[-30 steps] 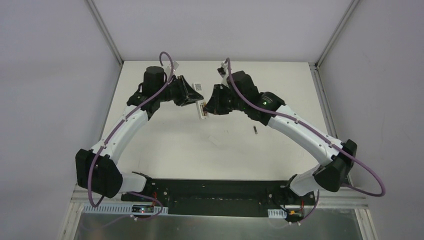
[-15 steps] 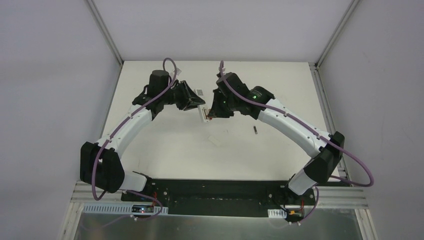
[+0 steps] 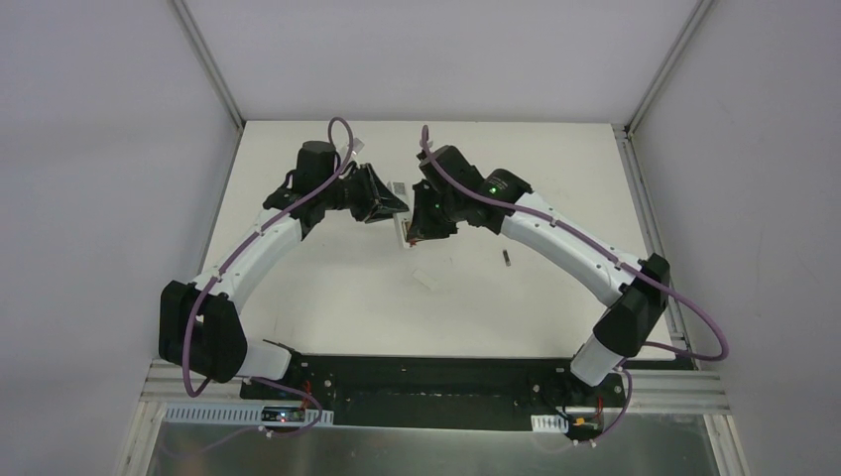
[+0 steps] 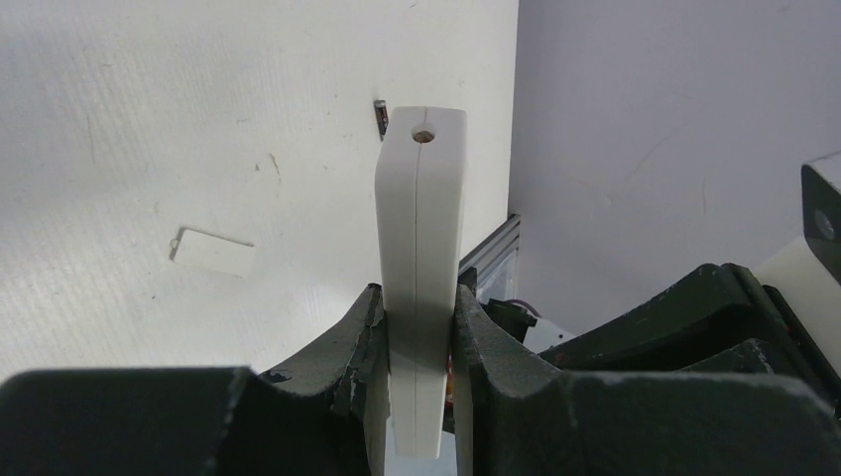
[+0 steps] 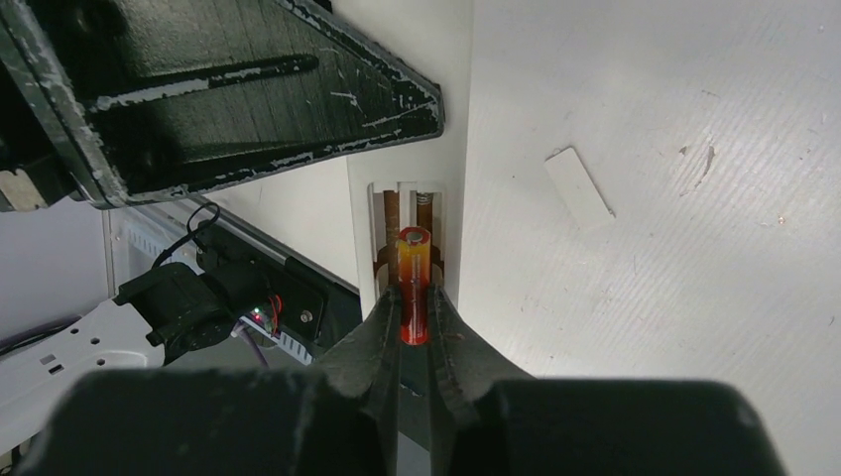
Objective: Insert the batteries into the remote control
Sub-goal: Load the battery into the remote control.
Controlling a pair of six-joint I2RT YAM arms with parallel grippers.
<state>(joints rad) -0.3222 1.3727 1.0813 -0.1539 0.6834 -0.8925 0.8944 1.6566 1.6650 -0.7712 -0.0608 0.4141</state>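
Note:
My left gripper [image 4: 420,297] is shut on the white remote control [image 4: 420,228] and holds it edge-on above the table; in the top view it hangs between the two grippers [image 3: 404,231]. My right gripper [image 5: 415,297] is shut on the red-orange battery [image 5: 414,283]. The battery's tip is at the remote's open battery compartment [image 5: 407,208], where bare metal contacts show. The dark battery [image 3: 506,260] lies on the table to the right and also shows in the left wrist view [image 4: 380,115].
The small loose white cover [image 3: 427,279] lies flat on the table near the grippers, seen too in the left wrist view [image 4: 213,252] and the right wrist view [image 5: 579,186]. The left gripper's black body [image 5: 228,89] is close above the compartment.
My right arm has moved down and brought the red-orange battery up to the remote. My left gripper has shifted slightly down with the remote. The two grippers are closer together.

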